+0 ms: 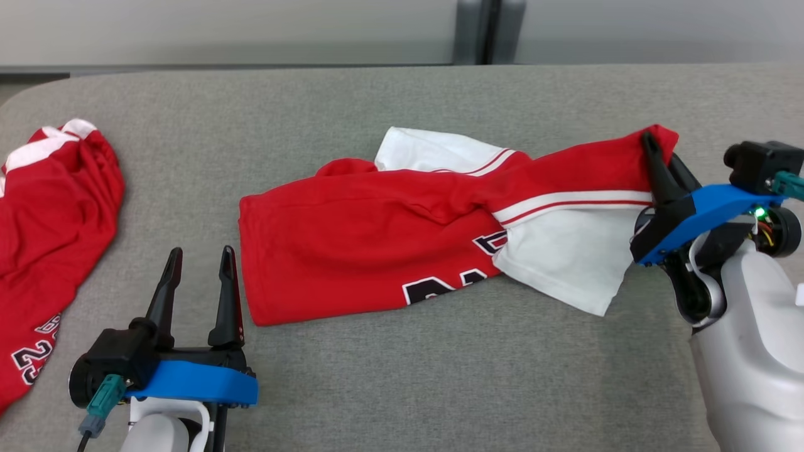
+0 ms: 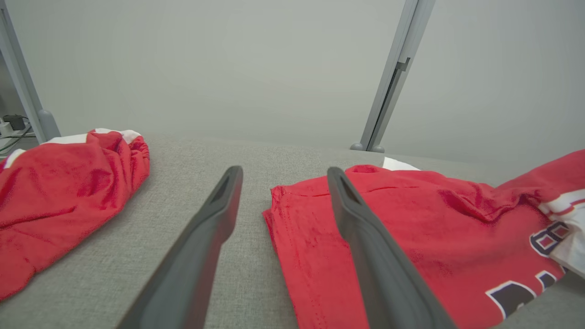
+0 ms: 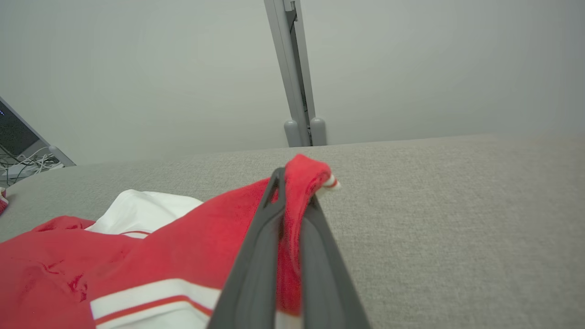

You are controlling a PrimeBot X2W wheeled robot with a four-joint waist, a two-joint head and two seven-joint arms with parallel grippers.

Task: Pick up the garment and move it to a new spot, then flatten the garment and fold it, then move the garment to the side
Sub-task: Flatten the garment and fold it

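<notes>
Right now, the right gripper has its jaws clamped on a red corner of the garment, which sprawls crumpled mid-tabletop. The left gripper, jaws wide apart, sits just beside its hem.

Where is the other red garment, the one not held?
In the head view the other red garment lies at the far left of the grey table, left of the left gripper.

Right pincer clamped on red garment edge, grey padded table, pale wall
</notes>
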